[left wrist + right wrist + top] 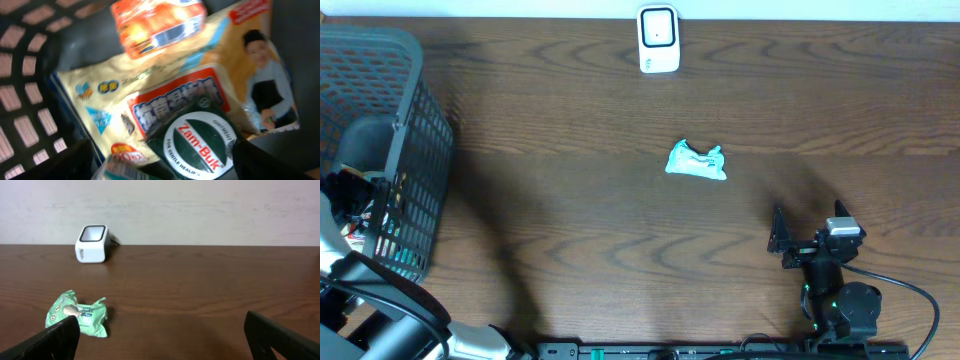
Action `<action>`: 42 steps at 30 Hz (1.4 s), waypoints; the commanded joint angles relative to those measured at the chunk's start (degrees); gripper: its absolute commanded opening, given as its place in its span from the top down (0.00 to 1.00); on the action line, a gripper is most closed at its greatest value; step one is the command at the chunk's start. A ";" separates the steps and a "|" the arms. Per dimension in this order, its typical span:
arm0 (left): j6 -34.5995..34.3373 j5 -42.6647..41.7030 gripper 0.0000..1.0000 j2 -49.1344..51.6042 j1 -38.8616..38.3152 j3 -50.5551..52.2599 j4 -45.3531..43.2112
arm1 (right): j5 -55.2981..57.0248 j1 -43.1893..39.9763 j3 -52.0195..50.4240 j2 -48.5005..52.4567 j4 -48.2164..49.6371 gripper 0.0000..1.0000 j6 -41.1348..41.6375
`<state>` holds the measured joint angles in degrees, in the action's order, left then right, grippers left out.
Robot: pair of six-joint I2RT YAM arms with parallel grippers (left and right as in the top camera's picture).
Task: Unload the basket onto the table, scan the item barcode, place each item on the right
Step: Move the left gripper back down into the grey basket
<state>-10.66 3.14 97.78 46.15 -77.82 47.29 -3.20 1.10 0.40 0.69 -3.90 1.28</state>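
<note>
Zam-Buk box (pixel 202 145), square, dark green, is bracketed by the spread left end effector (pixel 165 160) inside the black mesh basket (pixel 420 130), seemingly for grasping; right end effector (pixel 165 337) likewise spread.

Cannot read the blurred print on the beige packet (pixel 150 82); cannot see all of the basket (pixel 425 120), cropped at the overhead's left edge.

basket (pixel 425 135) walls tight, packets (pixel 150 85) crowded inside

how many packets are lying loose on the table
1: the green packet lies mid-table, in front of the white scanner. Others sit inside the basket at the left, some likely hidden.
</note>
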 commanded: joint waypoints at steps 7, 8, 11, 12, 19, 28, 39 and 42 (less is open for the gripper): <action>14.60 0.24 0.12 0.33 -6.78 -1.16 -0.31 | 0.04 0.35 -0.07 -0.31 -0.22 0.01 0.83; 14.80 1.57 0.12 0.50 -7.43 -1.14 -0.28 | 0.02 0.35 -0.07 -0.31 -0.22 0.01 0.83; 14.71 8.83 0.12 0.94 -8.50 -0.98 -0.17 | 0.04 0.35 -0.07 -0.31 -0.20 0.01 0.83; 14.71 10.29 0.12 0.98 -8.63 -0.72 -0.20 | 0.02 0.35 -0.07 -0.31 -0.22 0.01 0.83; 15.69 10.84 0.12 1.03 -8.66 1.64 -1.57 | 0.04 0.35 -0.07 -0.31 -0.20 0.01 0.83; 22.16 4.85 0.13 1.05 -8.70 2.32 -1.36 | 0.04 0.35 -0.07 -0.31 -0.22 0.01 0.83; 27.58 5.07 0.12 1.27 -8.68 8.52 -6.84 | 0.02 0.35 -0.07 -0.31 -0.20 0.01 0.83; 28.98 5.09 0.12 1.40 -8.68 9.88 -7.93 | 0.02 0.35 -0.07 -0.31 -0.20 0.01 0.83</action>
<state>15.73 8.69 98.21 37.56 -69.25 39.75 -3.20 1.10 0.40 0.69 -3.90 1.28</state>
